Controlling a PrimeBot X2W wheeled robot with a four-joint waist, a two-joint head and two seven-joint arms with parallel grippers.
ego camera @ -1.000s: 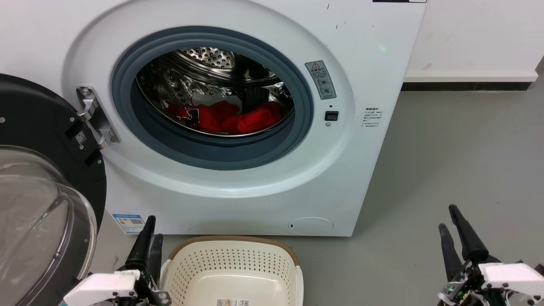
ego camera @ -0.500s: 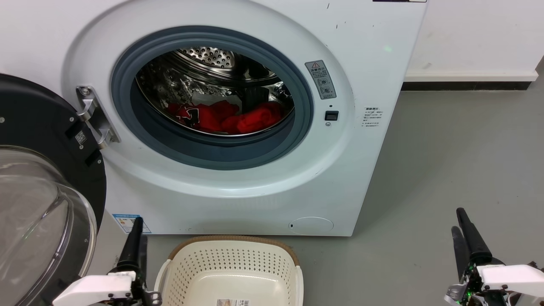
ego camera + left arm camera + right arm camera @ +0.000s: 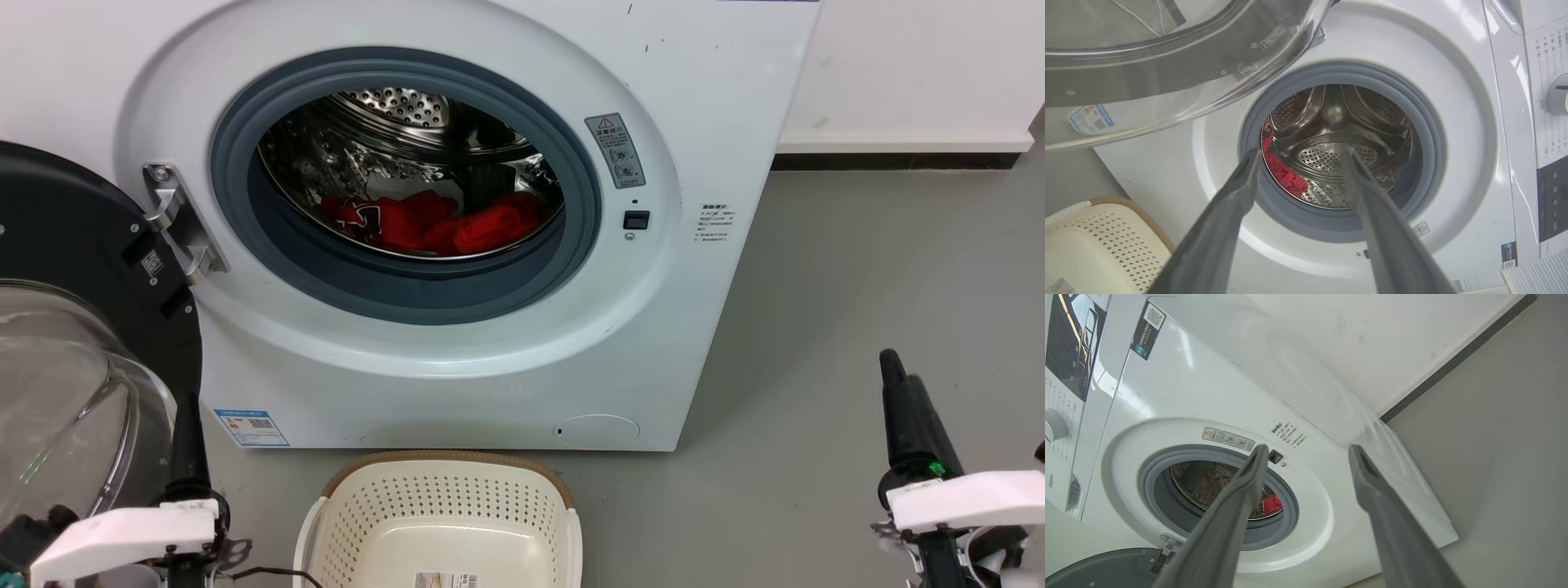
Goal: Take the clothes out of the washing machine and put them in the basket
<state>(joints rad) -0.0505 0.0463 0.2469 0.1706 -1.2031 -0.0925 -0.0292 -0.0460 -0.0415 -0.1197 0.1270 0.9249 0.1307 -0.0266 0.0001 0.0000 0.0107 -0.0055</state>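
Currently the clothes [image 3: 433, 224] lie low in the drum [image 3: 392, 106] of the washing machine [image 3: 718, 98], the basket [image 3: 445, 464] stands just in front, and the left gripper [image 3: 1301, 154] and right gripper [image 3: 1306, 447], jaws spread and empty, could catch the door seal [image 3: 408, 298] or drop a shallow-pinched garment.

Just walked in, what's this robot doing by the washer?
A two-armed robot faces a washing machine whose door is swung open on the robot's left. The red clothes lie in the drum, not yet picked up. The basket waits on the floor before the machine, no clothes in the part that shows. The left jaws and right jaws are both open and hold nothing, low, one to each side of the basket.
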